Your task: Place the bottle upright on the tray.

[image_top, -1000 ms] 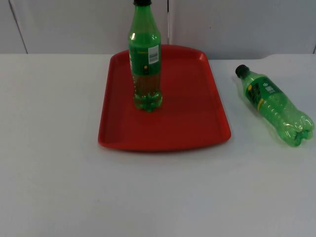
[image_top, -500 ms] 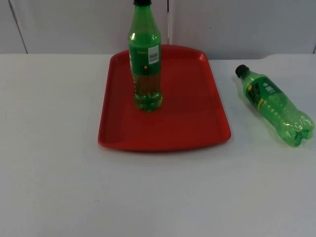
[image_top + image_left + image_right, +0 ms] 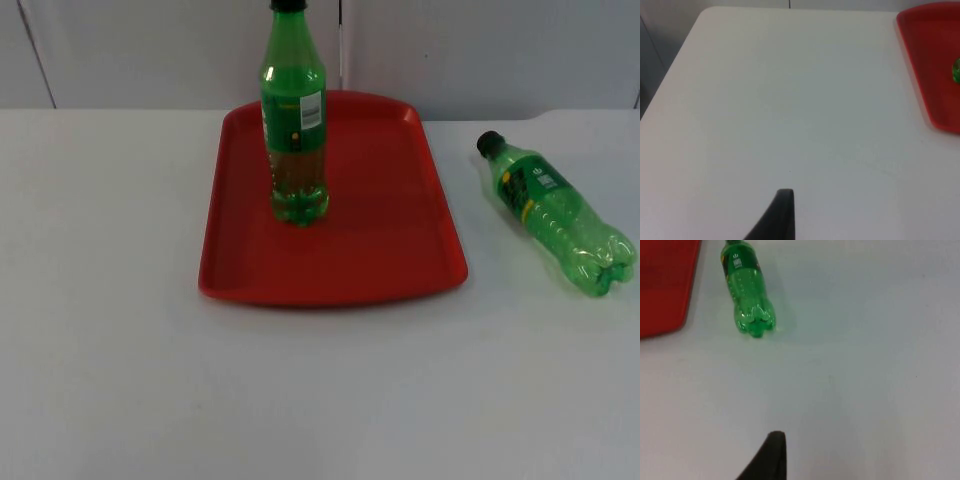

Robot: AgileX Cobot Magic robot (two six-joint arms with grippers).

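A red tray (image 3: pixel 400 250) lies at the middle of the white table. On its left half a green bottle (image 3: pixel 294 120) with a black cap stands upright. A second green bottle (image 3: pixel 553 212) lies on its side on the table right of the tray, with its black cap toward the wall. My right gripper (image 3: pixel 771 455) hangs above bare table with this lying bottle (image 3: pixel 745 290) ahead of it and the tray's edge (image 3: pixel 665 285) beside it. My left gripper (image 3: pixel 782 215) waits over bare table left of the tray (image 3: pixel 935 60). Neither gripper holds anything.
The grey partition wall (image 3: pixel 150 50) closes the table at the back. White table top (image 3: pixel 300 400) stretches in front of the tray and to its left. The table's left edge (image 3: pixel 670 75) is near the left gripper.
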